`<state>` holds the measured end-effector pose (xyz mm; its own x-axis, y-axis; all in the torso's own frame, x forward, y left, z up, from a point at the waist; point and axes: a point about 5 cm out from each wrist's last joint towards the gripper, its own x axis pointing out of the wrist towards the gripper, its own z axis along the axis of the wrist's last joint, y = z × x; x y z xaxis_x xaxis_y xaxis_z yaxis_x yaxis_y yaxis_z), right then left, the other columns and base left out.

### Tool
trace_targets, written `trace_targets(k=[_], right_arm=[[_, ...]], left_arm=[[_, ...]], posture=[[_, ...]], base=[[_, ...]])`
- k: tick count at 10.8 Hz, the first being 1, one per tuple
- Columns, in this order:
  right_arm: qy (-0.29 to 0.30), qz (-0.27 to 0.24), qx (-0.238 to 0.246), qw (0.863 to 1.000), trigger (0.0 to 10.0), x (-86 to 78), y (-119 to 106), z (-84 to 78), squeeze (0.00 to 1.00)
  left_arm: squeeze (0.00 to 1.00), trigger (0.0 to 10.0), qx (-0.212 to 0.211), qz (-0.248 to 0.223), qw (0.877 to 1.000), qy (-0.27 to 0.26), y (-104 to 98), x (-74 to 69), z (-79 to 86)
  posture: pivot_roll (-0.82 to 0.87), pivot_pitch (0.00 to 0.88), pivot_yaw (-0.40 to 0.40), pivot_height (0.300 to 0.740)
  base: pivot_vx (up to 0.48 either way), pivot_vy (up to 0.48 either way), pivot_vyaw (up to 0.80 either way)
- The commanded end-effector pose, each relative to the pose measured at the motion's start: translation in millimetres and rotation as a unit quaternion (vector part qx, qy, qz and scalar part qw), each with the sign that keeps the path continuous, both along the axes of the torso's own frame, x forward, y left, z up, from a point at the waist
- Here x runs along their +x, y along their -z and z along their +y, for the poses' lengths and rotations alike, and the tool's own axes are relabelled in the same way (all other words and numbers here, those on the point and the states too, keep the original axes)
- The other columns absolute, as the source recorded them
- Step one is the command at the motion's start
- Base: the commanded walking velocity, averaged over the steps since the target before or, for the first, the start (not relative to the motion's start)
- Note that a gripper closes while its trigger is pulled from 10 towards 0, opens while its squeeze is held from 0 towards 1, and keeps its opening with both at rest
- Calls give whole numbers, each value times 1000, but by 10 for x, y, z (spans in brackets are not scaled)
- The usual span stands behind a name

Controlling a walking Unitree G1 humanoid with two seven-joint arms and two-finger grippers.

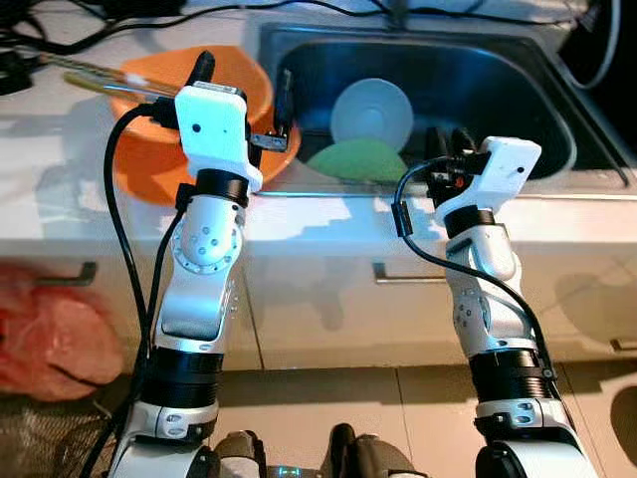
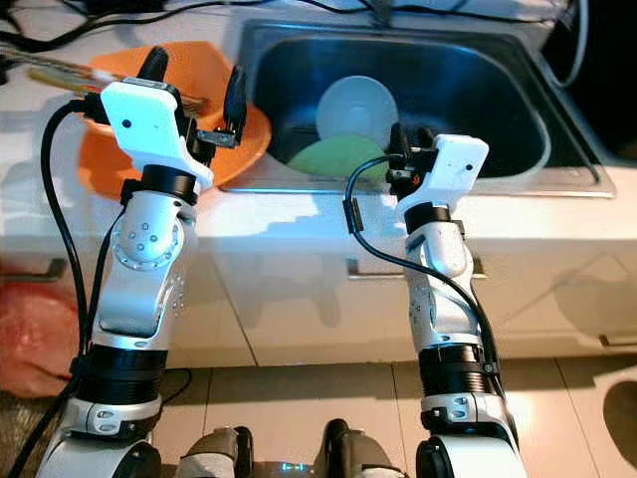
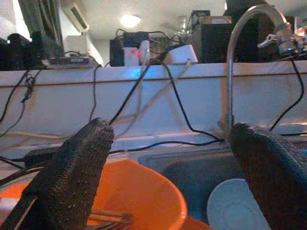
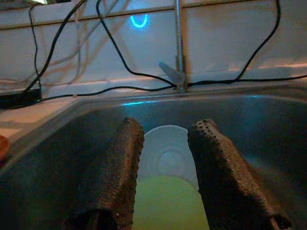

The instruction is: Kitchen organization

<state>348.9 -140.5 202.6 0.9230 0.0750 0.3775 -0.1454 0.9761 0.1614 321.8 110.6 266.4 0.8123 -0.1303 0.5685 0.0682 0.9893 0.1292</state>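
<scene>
- Far left, below the counter [image 1: 328, 224] front edge, I see a pinkish-red plastic bag [image 1: 50, 339] down by the floor; it looks like no part of the job yet.
- On the counter's left end sits an orange bowl [image 1: 149, 149], its right rim reaching the sink's left edge, with chopsticks [image 1: 100, 80] lying across it.
- My left gripper [image 1: 244, 95] hovers above that bowl's right side, jaws wide apart and holding nothing; through the left wrist camera I look between the two fingers [image 3: 72, 177] over the bowl toward the faucet [image 3: 240, 57].
- In the steel sink [image 1: 557, 110], near its front wall, a white plate [image 1: 370, 110] leans behind a green plate [image 1: 358, 157].
- My right gripper [image 1: 448, 149] hangs at the sink's front edge, aimed at the two plates, jaws apart and empty; the right wrist camera shows both plates framed between the fingers.
- Black cables [image 1: 149, 20] run along the counter's back edge.
- My read: the organizing has barely begun. Nothing is in hand, the bowl and chopsticks are still out, and both plates still sit in the sink. Everything remains to be picked up and put away.
</scene>
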Motion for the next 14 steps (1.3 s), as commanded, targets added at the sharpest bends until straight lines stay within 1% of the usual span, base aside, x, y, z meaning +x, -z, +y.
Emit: trace_targets(k=[1,3,4,5,6,7,8,9,10,11,12,14], right_arm=[[2,-5,-2,1000,10000,1,-26,-2,0],[-4,-7,0,1000,10000,1,-34,17,0],[-6,-9,-1,1000,10000,0,-41,30,0],[-6,-9,-1,1000,10000,-1,-41,28,0],[-6,-9,-1,1000,10000,-2,-38,18,0],[-5,-7,-1,1000,10000,0,-28,17,0],[-5,-7,0,1000,10000,1,-27,24,0],[-6,-7,0,1000,10000,2,-26,28,0],[-6,-7,-1,1000,10000,5,-27,26,0],[-6,-6,-1,1000,10000,6,-28,20,0],[-5,-7,-2,1000,10000,5,-30,17,0],[-2,-12,-2,1000,10000,8,-62,-8,0]], left_arm=[[0,10000,-5,-11,1000,5,-52,-22,-24],[0,10000,-2,-9,1000,11,-54,-28,-52],[0,10000,6,-19,1000,10,-103,-45,-60],[0,10000,-5,-24,1000,3,-180,-44,6],[0,10000,-18,-30,999,-14,-292,-27,149],[0,10000,-24,-29,999,-30,-445,3,354],[0,10000,-47,-22,998,-32,-521,14,455],[0,10000,-58,-19,998,-30,-553,19,495],[0,10000,-53,-6,998,-31,-586,27,566],[0,10000,-46,8,998,-29,-525,42,579],[0,10000,-31,32,999,-24,-381,59,540],[0,10000,-52,28,998,-12,-320,8,428]], posture=[[132,190,-39,740],[132,185,-39,740],[133,183,-39,740],[131,180,-39,740],[136,178,-37,740],[140,174,-34,740],[143,174,-34,740],[144,175,-34,740],[146,177,-35,740],[148,179,-36,740],[142,179,-36,740],[137,184,-39,740]], base=[[0,0,0],[0,0,0],[0,0,0],[0,0,0],[0,0,0],[0,0,0],[0,0,0],[0,0,0],[0,0,0],[0,0,0],[0,0,0],[0,0,0]])
